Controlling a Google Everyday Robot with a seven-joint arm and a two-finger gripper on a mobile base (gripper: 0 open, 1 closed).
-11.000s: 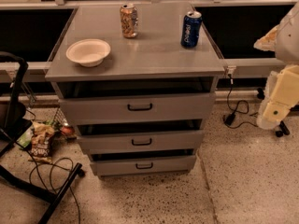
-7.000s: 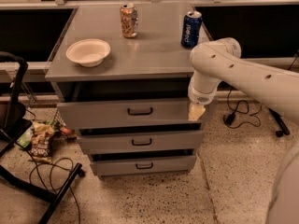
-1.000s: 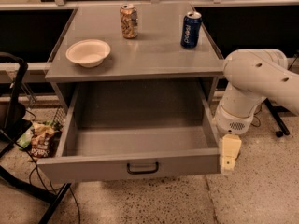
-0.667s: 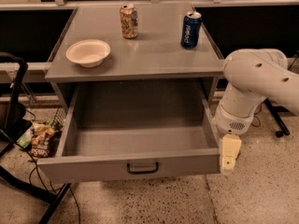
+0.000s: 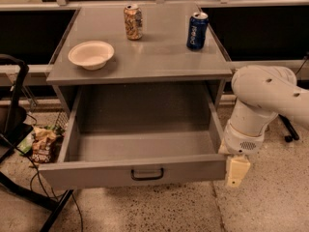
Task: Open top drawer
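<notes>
The top drawer [image 5: 135, 174] of the grey metal cabinet stands pulled far out toward me. Its deep grey box is empty inside. Its flat front panel carries a small black bar handle [image 5: 147, 174] at centre. My gripper [image 5: 236, 174] hangs from the white arm [image 5: 263, 93] just off the drawer's right front corner, beside the panel, apart from the handle. The two lower drawers are hidden under the open one.
On the cabinet top [image 5: 159, 57] stand a white bowl [image 5: 91, 54], a tan can [image 5: 133, 21] and a blue Pepsi can [image 5: 197, 30]. A black chair base [image 5: 14, 129] and snack bags [image 5: 42, 144] lie on the speckled floor at left.
Since the earliest frames the drawer went from shut to pulled far out. Over the last second only my gripper has visibly moved, slightly lower.
</notes>
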